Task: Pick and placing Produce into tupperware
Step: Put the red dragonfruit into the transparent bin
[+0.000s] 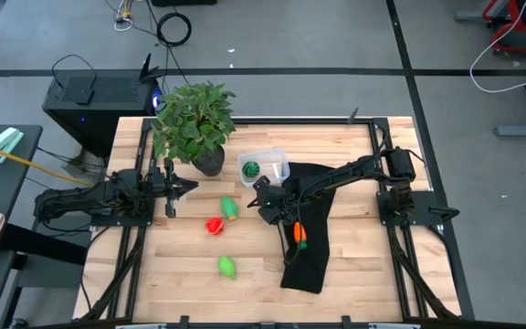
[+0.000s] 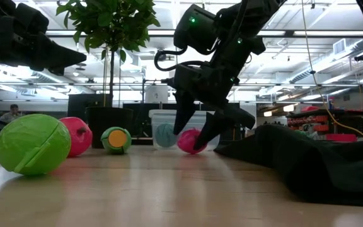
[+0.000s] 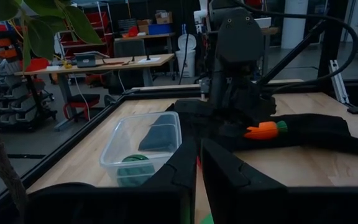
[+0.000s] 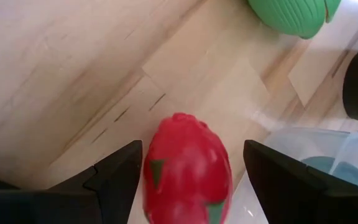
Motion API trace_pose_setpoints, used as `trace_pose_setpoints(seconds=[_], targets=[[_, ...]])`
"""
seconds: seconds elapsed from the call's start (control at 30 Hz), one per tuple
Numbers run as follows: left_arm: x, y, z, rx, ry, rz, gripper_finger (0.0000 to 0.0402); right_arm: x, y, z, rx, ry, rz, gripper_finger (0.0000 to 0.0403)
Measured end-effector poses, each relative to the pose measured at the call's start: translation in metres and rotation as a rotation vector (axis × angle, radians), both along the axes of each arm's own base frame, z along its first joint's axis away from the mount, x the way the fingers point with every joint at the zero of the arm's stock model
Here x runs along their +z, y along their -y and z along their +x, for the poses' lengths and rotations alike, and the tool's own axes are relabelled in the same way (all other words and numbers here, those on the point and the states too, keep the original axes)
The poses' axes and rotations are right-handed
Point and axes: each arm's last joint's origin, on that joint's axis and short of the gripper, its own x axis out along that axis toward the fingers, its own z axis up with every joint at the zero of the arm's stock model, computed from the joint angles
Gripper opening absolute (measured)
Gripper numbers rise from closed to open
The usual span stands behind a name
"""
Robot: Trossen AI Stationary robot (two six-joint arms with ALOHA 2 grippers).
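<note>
Right gripper (image 4: pixel 191 171) poised over red produce (image 4: pixel 187 167) on the tabletop, just beside the near wall of the tupperware (image 1: pixel 278 161), toward the far edge at mid-table. Jaws spread wide, one finger on each side of the fruit, not yet touching: placed to close on it for a short lift into the tub. Dark green round piece (image 1: pixel 250 168) already inside. Remaining loose on the wood: second red piece (image 1: pixel 215 226), two light green pieces (image 1: pixel 229 208) and (image 1: pixel 227 267). Carrot (image 1: pixel 299 234) lying on the black cloth (image 1: pixel 310 247). Left gripper (image 1: pixel 183 187) parked beside the potted plant (image 1: pixel 193 121), jaws fully closed, empty, clear of the working arm.
</note>
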Motion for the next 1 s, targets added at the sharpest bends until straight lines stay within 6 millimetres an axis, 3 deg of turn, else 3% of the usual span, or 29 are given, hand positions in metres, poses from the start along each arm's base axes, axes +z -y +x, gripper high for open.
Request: trace_pose_setpoints(seconds=[1.0], targets=[[0.0,0.0,0.0,0.0,0.0,0.0,0.004,-0.002,0.012,-0.003,-0.077,-0.022,0.056,0.027]])
